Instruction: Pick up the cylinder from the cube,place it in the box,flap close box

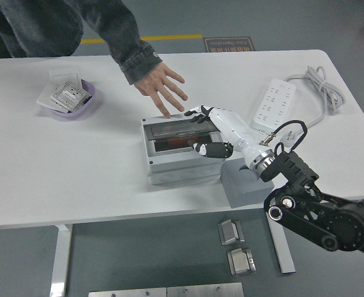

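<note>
The robot's right hand (207, 131) sits over the grey box (180, 150), fingers loosely curled on its right edge, gripping nothing I can see; a person's hand (161, 85) (fingers spread) touches the box's far rim; the cube (245, 183) sits just right of it; can't spot the cylinder.

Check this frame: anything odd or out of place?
Yes: a person's hand reaches in over the box, fingertips at its far edge, right beside the robot's right hand working at the flap. Nothing looks spilled or damaged.
</note>
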